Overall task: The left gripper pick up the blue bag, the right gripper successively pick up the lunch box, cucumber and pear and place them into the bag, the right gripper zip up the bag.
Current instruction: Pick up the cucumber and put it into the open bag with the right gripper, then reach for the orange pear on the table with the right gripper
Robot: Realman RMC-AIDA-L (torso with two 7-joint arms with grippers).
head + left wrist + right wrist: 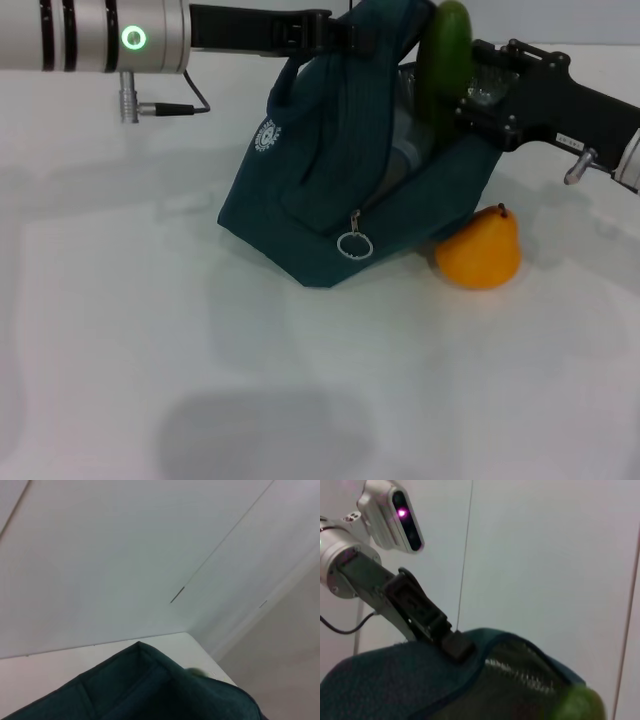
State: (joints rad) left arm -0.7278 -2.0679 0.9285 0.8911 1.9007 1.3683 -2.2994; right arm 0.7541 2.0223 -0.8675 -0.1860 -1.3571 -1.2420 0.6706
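At the top left of the head view, my left end effector [335, 32] pinches the blue bag [330, 200] open. At the top right, my right end effector [470, 85] grips the cucumber [445, 60], half in. The pear [480, 250] waits on the bench [150, 330], lower right. I think the lunch box is inside. The zip is still open.

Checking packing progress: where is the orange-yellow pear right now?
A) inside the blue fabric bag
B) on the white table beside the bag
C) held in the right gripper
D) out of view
B: the orange-yellow pear rests on the white table against the blue fabric bag.
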